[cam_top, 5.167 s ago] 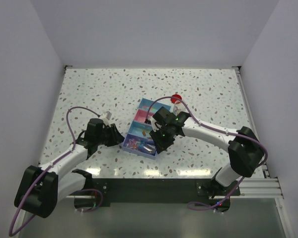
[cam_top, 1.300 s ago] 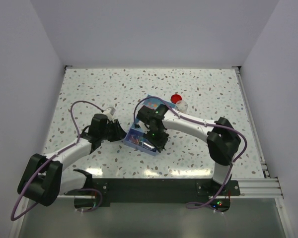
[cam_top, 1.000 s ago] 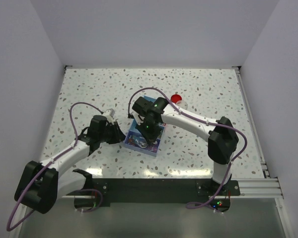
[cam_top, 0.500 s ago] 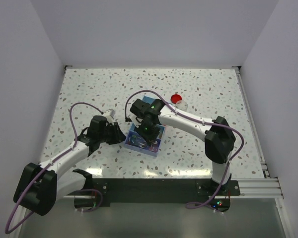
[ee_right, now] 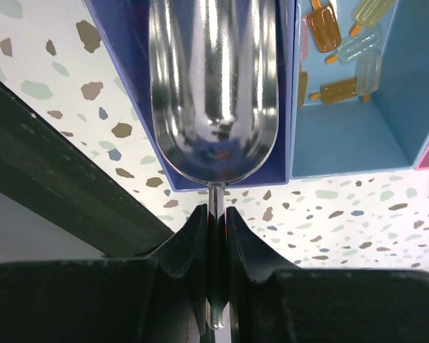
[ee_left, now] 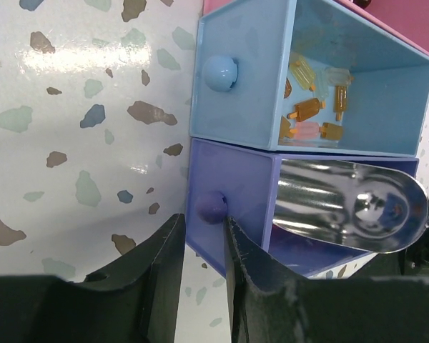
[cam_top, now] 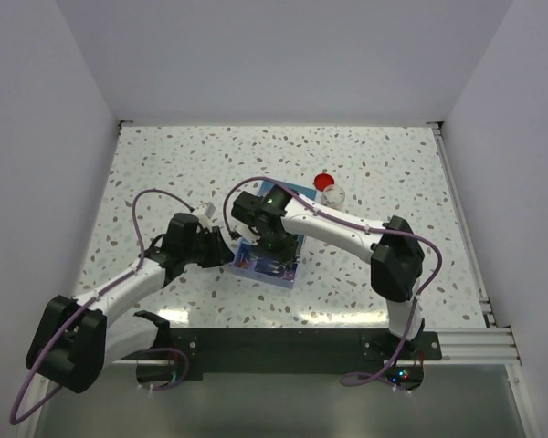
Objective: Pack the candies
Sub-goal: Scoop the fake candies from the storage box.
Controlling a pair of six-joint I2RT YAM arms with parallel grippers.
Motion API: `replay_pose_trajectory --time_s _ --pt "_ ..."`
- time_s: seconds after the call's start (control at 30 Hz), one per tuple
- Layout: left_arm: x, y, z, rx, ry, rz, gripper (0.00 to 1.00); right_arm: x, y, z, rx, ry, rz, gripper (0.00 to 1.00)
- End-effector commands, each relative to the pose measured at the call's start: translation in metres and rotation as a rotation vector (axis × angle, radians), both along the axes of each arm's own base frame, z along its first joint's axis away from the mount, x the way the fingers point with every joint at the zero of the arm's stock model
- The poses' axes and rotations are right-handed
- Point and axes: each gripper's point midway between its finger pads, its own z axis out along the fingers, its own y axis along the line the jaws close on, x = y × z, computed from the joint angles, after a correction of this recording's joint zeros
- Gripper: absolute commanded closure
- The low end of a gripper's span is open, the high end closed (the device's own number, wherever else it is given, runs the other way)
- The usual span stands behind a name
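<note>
Metal: 1 scoop [ee_right: 213, 78] in 1 drawer [ee_left: 229, 179], beside candies [ee_left: 305, 108].

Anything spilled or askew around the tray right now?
Nothing stands out. The candies lie inside the light blue compartment, none on the table that shows; the right gripper holds the scoop over the purple compartment.

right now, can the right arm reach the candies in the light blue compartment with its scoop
Probably yes. The right gripper holds the scoop over the purple compartment, right beside the light blue compartment. The candies lie open from above, and only the shared wall stands between.
</note>
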Motion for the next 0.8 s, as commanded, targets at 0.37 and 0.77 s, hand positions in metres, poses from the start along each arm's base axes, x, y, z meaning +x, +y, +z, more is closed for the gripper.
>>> replay_pose_trajectory --time_s 0.37,0.77 --pt "0.000 -0.011 0.000 -0.019 0.000 -0.071 0.67 -0.015 -0.018 -0.004 -0.209 0.018 0.114 1.00" --pt "-0.005 -0.017 -0.001 -0.048 0.008 -0.102 0.67 -0.017 0.069 -0.026 0.122 0.038 0.023 1.00"
